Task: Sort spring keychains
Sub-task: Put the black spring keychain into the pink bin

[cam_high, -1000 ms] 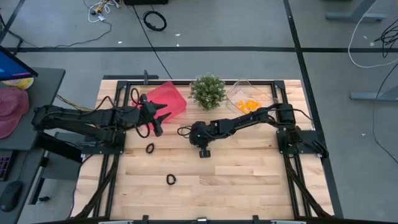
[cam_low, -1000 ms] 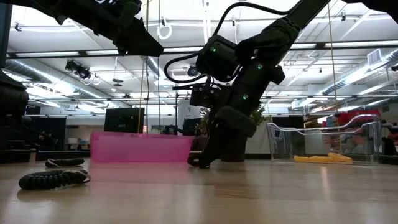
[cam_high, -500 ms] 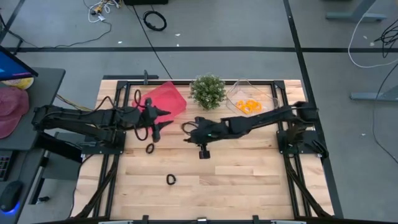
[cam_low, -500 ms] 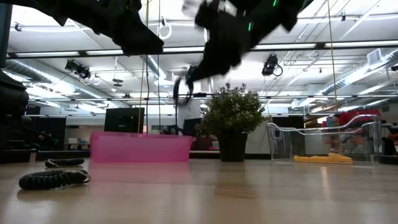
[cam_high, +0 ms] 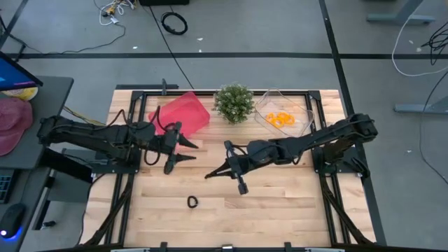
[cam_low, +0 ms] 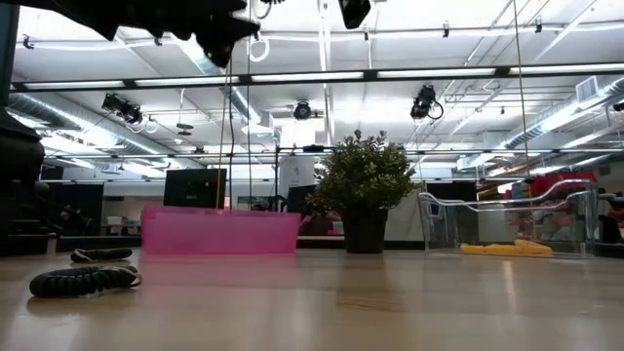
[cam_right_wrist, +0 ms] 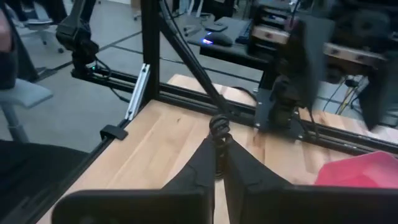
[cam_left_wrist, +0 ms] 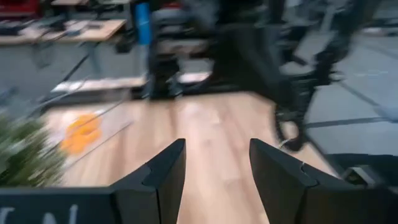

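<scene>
My right gripper (cam_right_wrist: 219, 149) hovers above the table's middle (cam_high: 208, 175), its fingers pointing toward the left edge, shut on a black spring keychain (cam_right_wrist: 217, 126). My left gripper (cam_high: 189, 151) is open and holds nothing; it hangs in front of the pink tray (cam_high: 186, 112), with its fingers (cam_left_wrist: 163, 171) pointing toward the right side. Two more black keychains lie flat on the wood (cam_low: 83, 281) (cam_low: 100, 254); the high view shows one (cam_high: 192, 202). Orange keychains (cam_high: 280, 118) lie in the clear container (cam_high: 302, 112). My right gripper pinches one end of the black spring keychain (cam_right_wrist: 218, 138) between its two fingers. The coil sticks out beyond the fingertips. It is lifted clear of the table.
A potted plant (cam_high: 233, 103) stands at the far edge between the pink tray and the clear container. Black frame rails (cam_high: 126, 196) run along the table's left and right sides. Bare wood lies toward the near edge.
My right gripper has risen from the table beside the plant with the black keychain, gone out of the low view, and swung toward the near edge, its fingers now pointing left. My left gripper has drifted slightly toward the near edge.
</scene>
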{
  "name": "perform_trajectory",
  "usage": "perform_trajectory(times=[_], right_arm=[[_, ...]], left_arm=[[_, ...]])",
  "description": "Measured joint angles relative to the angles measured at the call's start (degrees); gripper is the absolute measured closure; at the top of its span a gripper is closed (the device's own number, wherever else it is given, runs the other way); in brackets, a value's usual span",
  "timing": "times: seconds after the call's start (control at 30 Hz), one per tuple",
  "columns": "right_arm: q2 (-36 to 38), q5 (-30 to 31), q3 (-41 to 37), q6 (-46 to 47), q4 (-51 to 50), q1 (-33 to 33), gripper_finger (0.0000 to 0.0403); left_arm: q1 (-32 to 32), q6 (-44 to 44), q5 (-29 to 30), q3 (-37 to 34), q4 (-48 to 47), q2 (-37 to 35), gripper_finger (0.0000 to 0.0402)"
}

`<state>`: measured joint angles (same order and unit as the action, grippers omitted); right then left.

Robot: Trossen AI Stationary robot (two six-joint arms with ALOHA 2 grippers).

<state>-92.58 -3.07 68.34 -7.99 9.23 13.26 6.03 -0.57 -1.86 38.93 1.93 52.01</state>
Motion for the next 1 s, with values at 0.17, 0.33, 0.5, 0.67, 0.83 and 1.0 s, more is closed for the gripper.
perform_trajectory(times=[0.17,0.33,0.5,0.67,0.83,1.0], right_arm=[[0.0,1.1,0.0,0.8,0.1,-0.2,0.0396],[0.0,2.6,0.0,1.3,0.3,-0.2,0.0396],[-0.1,4.6,0.0,1.3,0.5,-0.2,0.0396],[-0.1,5.2,0.0,1.1,0.5,-0.3,0.0396],[-0.1,8.8,0.0,1.1,0.4,-0.3,0.0395],[-0.1,10.1,0.0,1.1,0.3,-0.3,0.0395]], left_arm=[[1.8,-0.1,-2.5,0.0,4.8,1.4,0.022],[2.6,-0.1,-2.4,0.0,6.1,4.0,0.022],[2.5,-0.1,-2.4,0.0,9.0,6.8,0.022],[2.5,0.2,-2.4,0.0,10.7,8.4,0.022],[2.4,1.4,-2.7,0.0,11.4,8.8,0.022],[2.4,1.7,-2.9,0.0,11.4,8.8,0.022]])
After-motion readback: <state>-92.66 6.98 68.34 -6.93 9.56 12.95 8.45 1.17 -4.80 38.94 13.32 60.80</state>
